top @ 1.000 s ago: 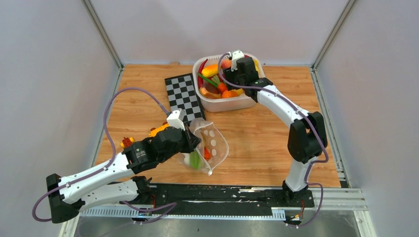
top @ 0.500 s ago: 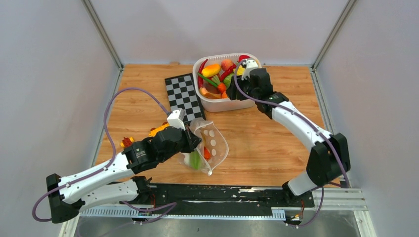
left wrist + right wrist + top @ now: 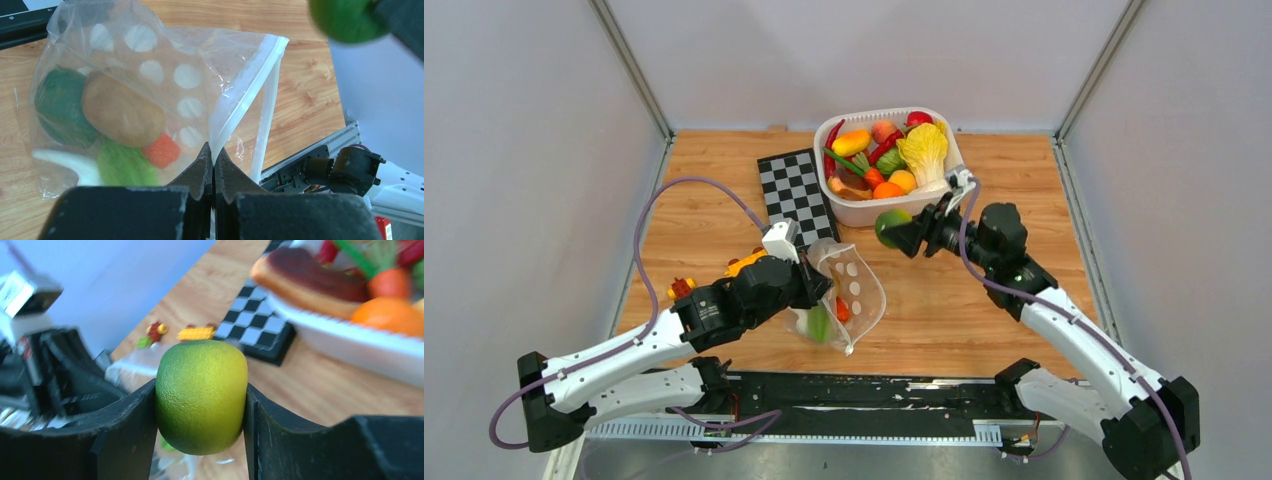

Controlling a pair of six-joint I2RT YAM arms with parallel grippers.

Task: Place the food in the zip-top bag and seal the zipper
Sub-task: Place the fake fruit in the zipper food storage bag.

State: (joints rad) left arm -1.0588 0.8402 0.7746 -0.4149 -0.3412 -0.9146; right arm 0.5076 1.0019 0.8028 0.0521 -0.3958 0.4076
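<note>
Green-yellow round plastic toy lime [image 3: 201, 396]: where is it sitting against the white rigid plastic tub [image 3: 854, 213]? (Jin)

It's hanging in the air just off the tub's near wall. The right gripper [image 3: 898, 228] is clamping it, one black finger pressing each side. (Ola)

And the clear, soft, white-dotted plastic zip-top bag [image 3: 860, 292]? (Jin)

It's being held upright on the wooden table [image 3: 964, 300], near-left of the tub and well apart from it, with the mouth end pointing upward. The left gripper [image 3: 213, 154] is pinching fully closed on one lip of the bag, right at the narrow whitish zipper strip [image 3: 248, 91]. The mouth is gaping, so the zipper is not sealing anything. (Ola)

Contents? (Jin)

A brown toy potato [image 3: 122, 110] is sitting inside, touching a dark green piece [image 3: 60, 107], with an orange-red piece [image 3: 161, 150], a light green piece [image 3: 125, 167] and a white piece [image 3: 75, 165] below them in the left wrist view. The rest of the food is sitting in the tub, including a yellow-white toy cabbage [image 3: 923, 152] and a toy orange [image 3: 889, 189]. (Ola)

Clutter? (Jin)

A black-and-white checkerboard [image 3: 796, 190] is lying just beside the tub's left wall. Small brick toy cars [image 3: 682, 288] are sitting farther from the tub than the bag, partly hidden by the left arm. (Ola)
</note>
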